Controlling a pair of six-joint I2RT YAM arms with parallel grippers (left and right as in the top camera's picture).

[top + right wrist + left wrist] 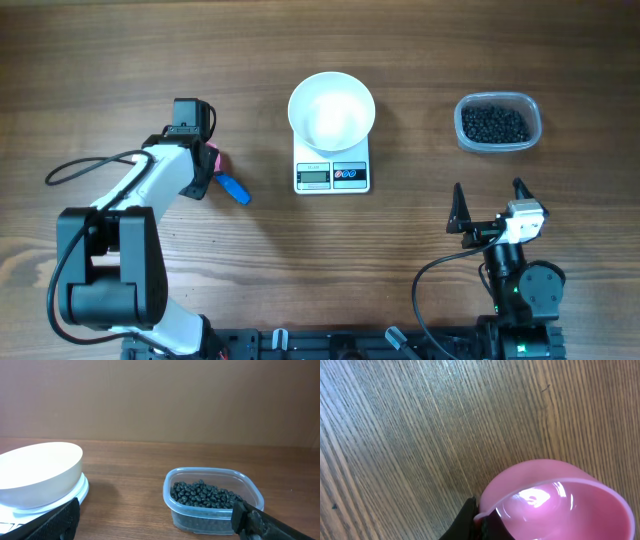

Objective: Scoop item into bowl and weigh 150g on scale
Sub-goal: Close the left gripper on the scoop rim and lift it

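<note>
Tiny glossy blue-black beads (494, 123) heaped in clear plastic tub (538, 125), upper right. Left gripper (212, 158) clamped on pink plastic scoop (555, 505). Right gripper (488, 186) jaws spread wide.

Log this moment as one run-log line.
left gripper: shut on pink scoop | right gripper: open, empty | bowl: empty, on scale | beads: in clear tub
</note>
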